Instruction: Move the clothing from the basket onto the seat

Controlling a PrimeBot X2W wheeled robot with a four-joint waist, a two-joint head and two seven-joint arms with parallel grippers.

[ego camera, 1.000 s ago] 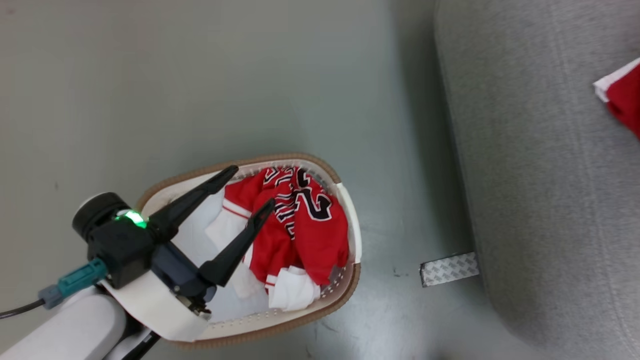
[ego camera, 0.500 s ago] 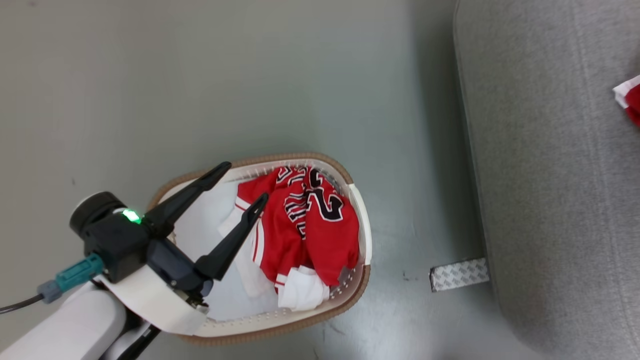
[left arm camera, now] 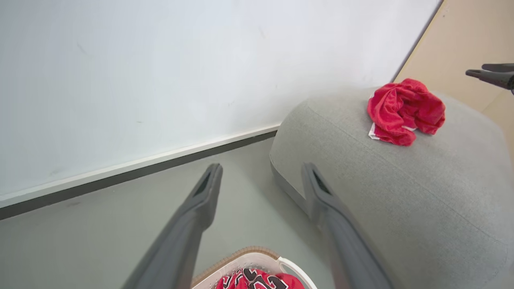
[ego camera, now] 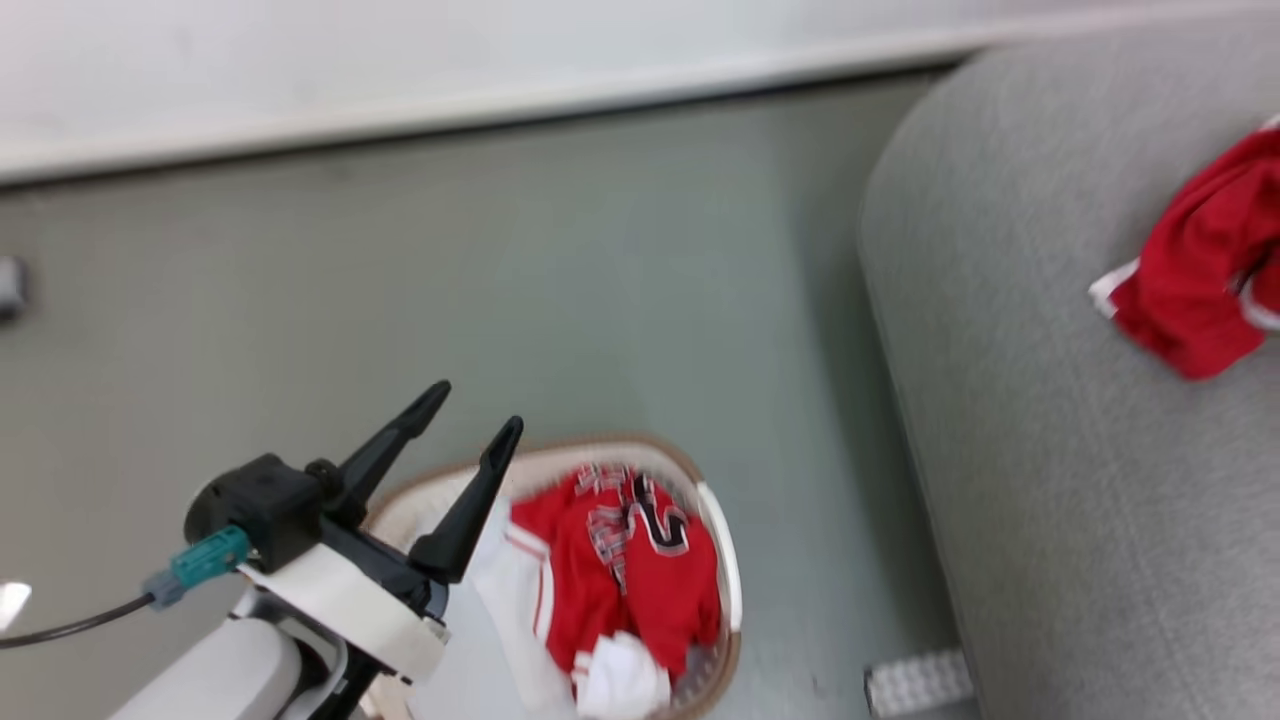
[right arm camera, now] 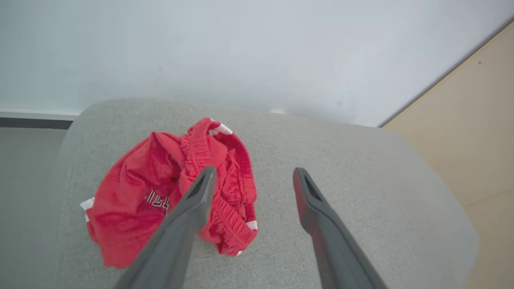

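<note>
Your left hand (ego camera: pixel 476 407) hangs spread and empty over the basket (ego camera: pixel 728 575) holding the jersey (ego camera: pixel 650 580). Your right hand (right arm camera: pixel 253 171), also spread, hovers above red shorts (right arm camera: pixel 132 200) on the seat (right arm camera: pixel 361 180).

To my left the basket (ego camera: pixel 728 575) on the floor (ego camera: pixel 500 300), to my right the seat (ego camera: pixel 1050 480).
I see a jersey (ego camera: pixel 640 570) in the basket, another garment (ego camera: pixel 1190 290) on the seat, the wall (ego camera: pixel 400 60) behind both.

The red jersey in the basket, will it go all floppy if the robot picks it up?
Probably floppy: the jersey lies crumpled in folds in the basket, so it would likely droop from a pinch. It looks thin, so probably light. The red shorts on the seat lie in a soft heap too.
</note>
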